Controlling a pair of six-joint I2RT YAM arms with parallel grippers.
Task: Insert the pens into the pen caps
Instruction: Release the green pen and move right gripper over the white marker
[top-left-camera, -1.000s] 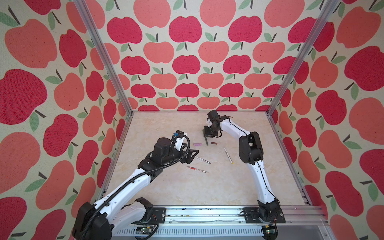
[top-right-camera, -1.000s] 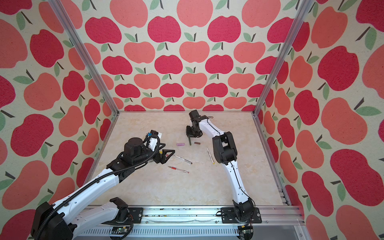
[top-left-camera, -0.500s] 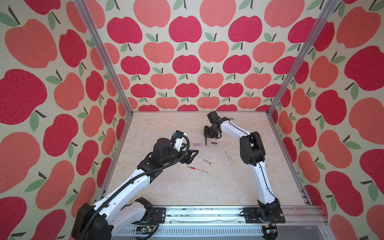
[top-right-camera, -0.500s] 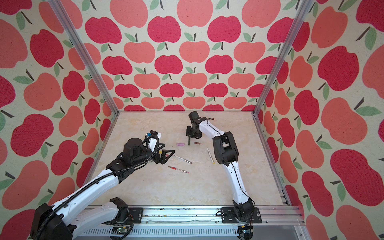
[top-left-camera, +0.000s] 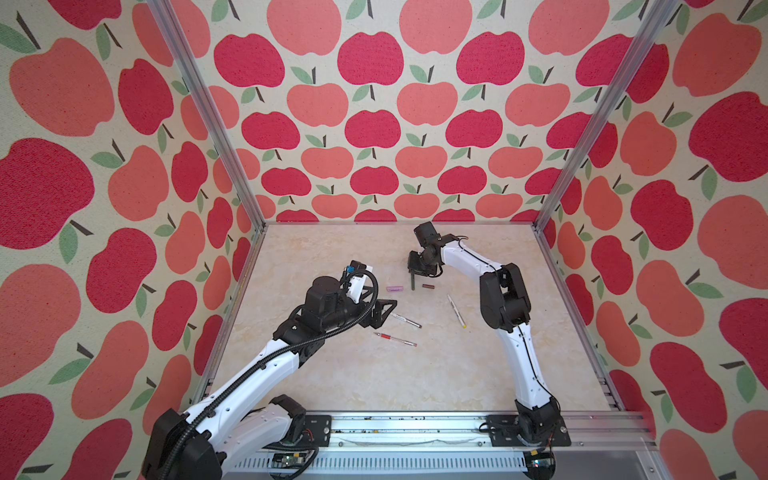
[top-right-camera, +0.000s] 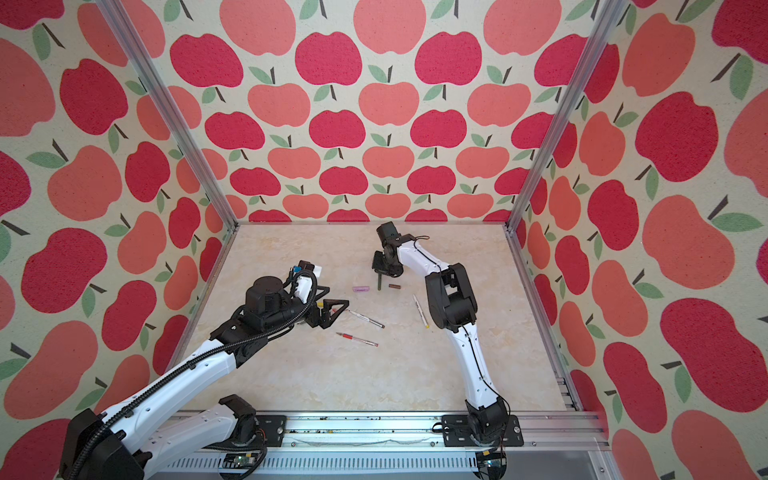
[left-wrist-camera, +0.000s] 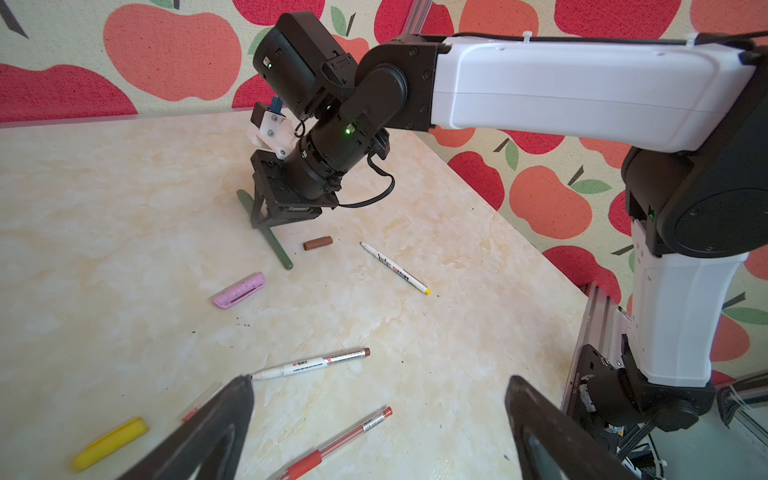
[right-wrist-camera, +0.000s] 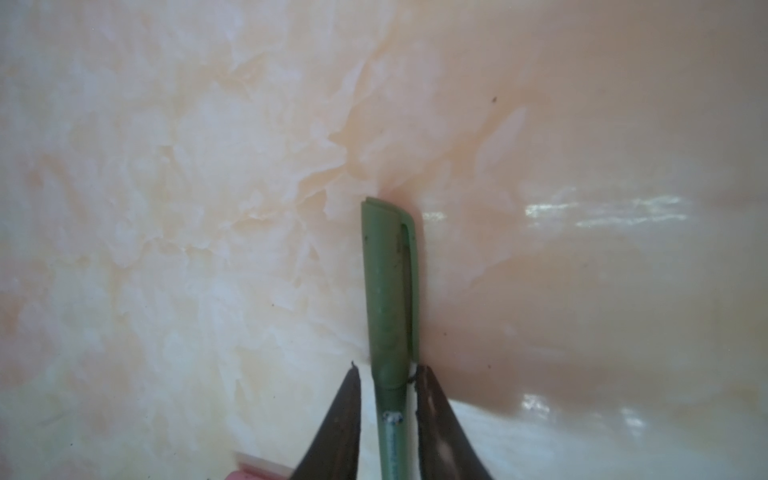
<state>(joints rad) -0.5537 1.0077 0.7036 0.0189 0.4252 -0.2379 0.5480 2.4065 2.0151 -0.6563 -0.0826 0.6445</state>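
Note:
My right gripper (right-wrist-camera: 387, 367) is open a little. Its fingers straddle the dark green pen (left-wrist-camera: 276, 245), with slim gaps on both sides. That pen lies on the table with the dark green cap (right-wrist-camera: 388, 270) on its end. Beside it lie a lilac cap (top-left-camera: 395, 288) and a brown cap (top-left-camera: 428, 286). My left gripper (left-wrist-camera: 379, 380) is wide open and holds nothing. It hovers over the white-and-brown pen (left-wrist-camera: 311, 364) and the red pen (left-wrist-camera: 345, 436). A yellow cap (left-wrist-camera: 110, 444) lies beside its finger (left-wrist-camera: 232, 415). The white-and-yellow pen (top-left-camera: 456, 311) lies further right.
The marble-patterned table (top-left-camera: 374, 386) is boxed in by apple-patterned walls and aluminium posts (top-left-camera: 582, 137). A metal rail (top-left-camera: 415, 432) carrying both arm bases runs along the front edge. The right arm's elbow (top-left-camera: 503, 303) stands over the table's right side.
The right gripper's jaws have parted slightly from the dark green pen they were pinching. The left arm has barely moved and stays wide open.

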